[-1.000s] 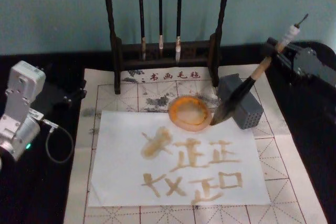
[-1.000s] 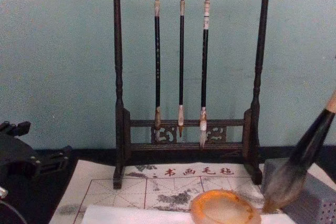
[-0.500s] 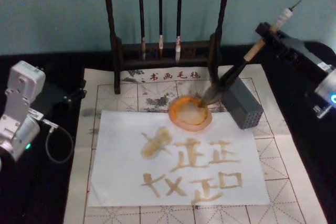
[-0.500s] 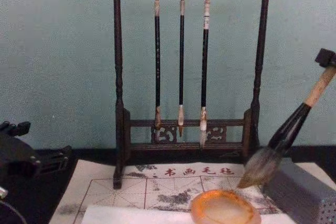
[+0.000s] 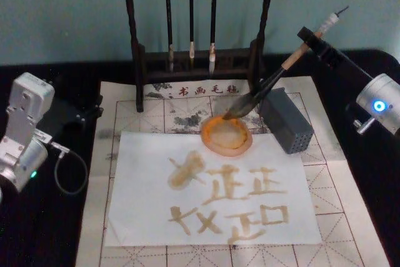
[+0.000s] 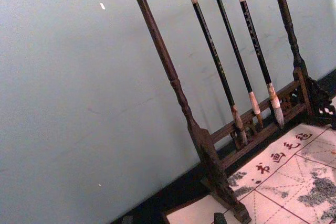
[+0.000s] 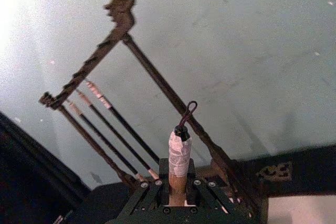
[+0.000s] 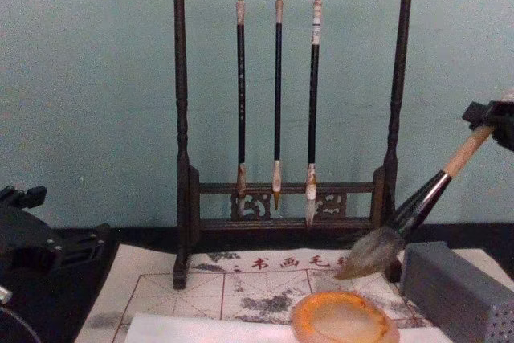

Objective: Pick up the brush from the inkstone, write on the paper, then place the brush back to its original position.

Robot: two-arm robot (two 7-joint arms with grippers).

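My right gripper (image 5: 307,37) is shut on the upper part of the brush's tan handle, above the table's back right. The brush (image 5: 267,82) slants down to the left. Its bushy bristle head (image 5: 239,107) hangs over the far rim of the inkstone (image 5: 226,136); whether it touches, I cannot tell. From the chest view the bristles (image 8: 370,250) hover a little above the orange dish (image 8: 345,319). In the right wrist view the white handle end (image 7: 179,153) sticks out past the closed jaws. The paper (image 5: 144,204) carries several brownish characters. My left arm (image 5: 22,130) stays parked at the left.
A dark wooden rack (image 5: 199,60) with three thin hanging brushes (image 8: 277,102) stands behind the inkstone. A grey rectangular block (image 5: 285,120) sits right of the dish, under the brush handle. A gridded calligraphy mat (image 5: 356,217) lies beneath everything.
The right gripper has carried the brush left and toward the rack. The bristles went from beside the grey block to over the inkstone's far rim, and the brush now leans flatter.
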